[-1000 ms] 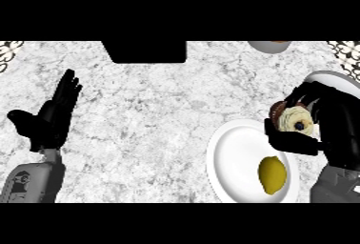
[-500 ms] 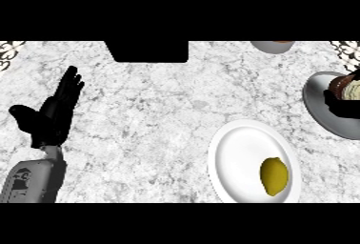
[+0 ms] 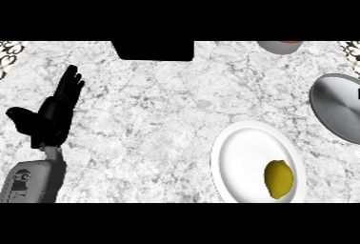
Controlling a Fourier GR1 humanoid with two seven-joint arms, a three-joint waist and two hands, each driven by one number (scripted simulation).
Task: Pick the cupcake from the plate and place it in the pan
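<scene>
Head view, items as I log them from the remote station. Left hand (image 3: pixel 51 116): at nine o'clock, fingers straight and pressed together, thumb spread, resting, holding nothing. Right hand: I see none. White plate (image 3: pixel 239 152): at five o'clock, carrying a yellow lemon (image 3: pixel 278 178) on its lower right part. Grey pan (image 3: pixel 341 112): at three o'clock, cut by the edge, just apart from the plate. Cupcake: I cannot find it; the visible pan interior shows bare metal. Bowl (image 3: pixel 280 46): at one o'clock, partly visible.
</scene>
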